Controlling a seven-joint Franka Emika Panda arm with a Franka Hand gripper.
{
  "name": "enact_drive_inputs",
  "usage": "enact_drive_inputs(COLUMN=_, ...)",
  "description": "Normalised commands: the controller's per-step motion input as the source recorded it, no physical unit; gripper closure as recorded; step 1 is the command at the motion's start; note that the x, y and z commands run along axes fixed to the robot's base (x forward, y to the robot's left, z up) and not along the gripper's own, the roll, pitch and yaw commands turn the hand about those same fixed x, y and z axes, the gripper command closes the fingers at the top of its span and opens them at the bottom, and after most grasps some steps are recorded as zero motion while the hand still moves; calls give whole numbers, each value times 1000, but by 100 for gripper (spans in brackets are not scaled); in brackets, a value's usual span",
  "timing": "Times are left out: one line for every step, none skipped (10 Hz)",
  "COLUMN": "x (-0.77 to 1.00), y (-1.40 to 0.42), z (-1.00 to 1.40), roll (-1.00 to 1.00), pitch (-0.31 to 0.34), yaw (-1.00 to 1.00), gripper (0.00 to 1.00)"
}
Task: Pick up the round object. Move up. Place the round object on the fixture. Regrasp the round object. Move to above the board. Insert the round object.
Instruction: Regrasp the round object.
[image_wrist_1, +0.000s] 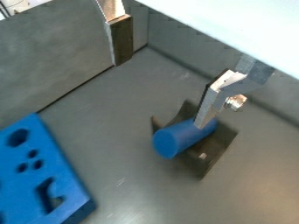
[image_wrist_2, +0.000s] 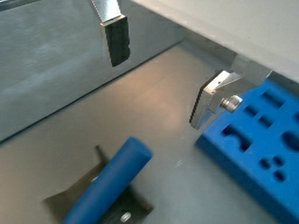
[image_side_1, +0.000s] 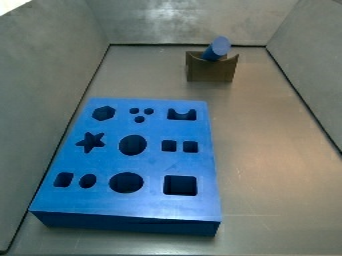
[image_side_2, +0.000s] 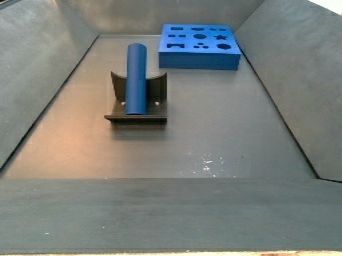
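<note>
Blue round object (image_side_2: 136, 75) resting on fixture (image_side_2: 138, 108)

- The gripper (image_wrist_2: 163, 66) has flat silver plate fingers (image_wrist_2: 214, 98) with dark pads (image_wrist_2: 118, 42).
- A small silver knurled screw (image_wrist_2: 232, 102) sits at one finger; in a wrist view, it lies at 3 o'clock of the plate (image_wrist_1: 212, 103).

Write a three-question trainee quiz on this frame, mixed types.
1. True or false: the round object lies in the fixture.
2. The gripper is: A) shut on the round object, B) open and holding nothing, C) resting on the board.
3. In both wrist views, what shows between the fingers?

Key:
1. True. It rests on the fixture, apart from the board.
2. B. The gripper is above the floor, with its jaws spread.
3. Only the bare grey floor; no piece.
</note>
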Motion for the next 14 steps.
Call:
enact_drive_inputs(x=12, y=-16, z=8, roll=1000, pitch=37, yaw=31, gripper=0)
enact_drive_inputs(x=17, y=-17, z=6, roll=1000, pitch=46, yaw=33, gripper=0)
enact_drive_inputs(x=25, y=-20, z=2, roll=1000, pitch=54, yaw=36, gripper=0)
enact_drive_inputs(x=35, y=-22, z=-1, roll=1000, pitch=59, yaw=37, gripper=0)
enact_drive_inputs(x=51, y=-25, z=-3, roll=1000, pitch=71, yaw=42, gripper=0)
enact_drive_inputs(x=63, y=-28, z=2, roll=1000, pitch=83, yaw=47, gripper=0)
enact_drive_inputs(x=78, y=-36, z=0, roll=1000, pitch=102, yaw=56, gripper=0)
enact_drive_inputs(x=92, y=-36, z=-4, roll=1000, pitch=120, yaw=64, gripper=0)
enact_drive_inputs(x=109, y=-42, z=-4, roll=1000, pitch=146, yaw=80, gripper=0)
enact_drive_inputs(x=112, y=-44, z=-7, roll=1000, pitch=161, yaw=92, gripper=0)
enact_drive_inputs(x=108, y=-49, z=-7, roll=1000, pitch=185, yaw=120, gripper=0)
enact_drive_inputs(x=104, y=-49, z=-6, roll=1000, pitch=204, yaw=150, gripper=0)
enact_drive_inputs(x=105, y=-51, z=-10, roll=1000, pitch=222, yaw=193, gripper=0)
enact_drive_inputs(x=109, y=-53, z=-12, roll=862, pitch=215, yaw=239, gripper=0)
